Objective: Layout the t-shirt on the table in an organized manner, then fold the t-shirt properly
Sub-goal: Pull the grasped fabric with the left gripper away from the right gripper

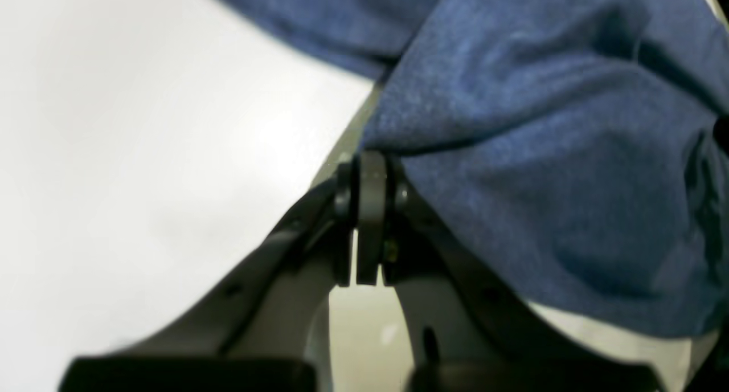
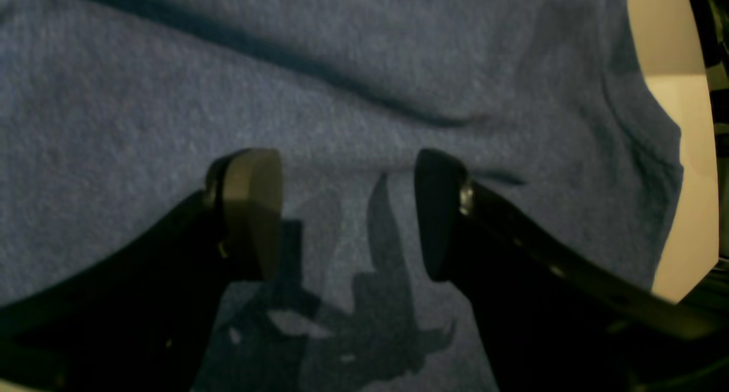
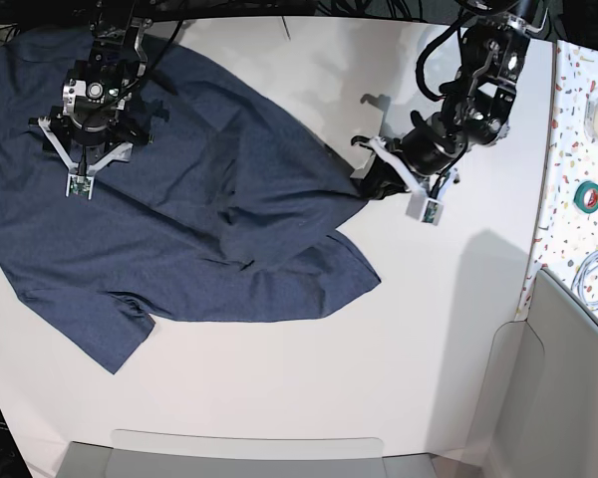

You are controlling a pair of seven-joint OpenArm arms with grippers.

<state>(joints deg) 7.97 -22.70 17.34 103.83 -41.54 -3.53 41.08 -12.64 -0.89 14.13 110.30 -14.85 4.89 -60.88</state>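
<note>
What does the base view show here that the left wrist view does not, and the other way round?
Only the base view shows the whole t-shirt spread over the table, the right gripper open above it, and the speckled side surface with a green tape roll. Only the left wrist view shows the left gripper up close, jaws shut on a fold of cloth at the shirt's edge. Both show blue fabric on the white tabletop and the left gripper at the shirt's edge.
</note>
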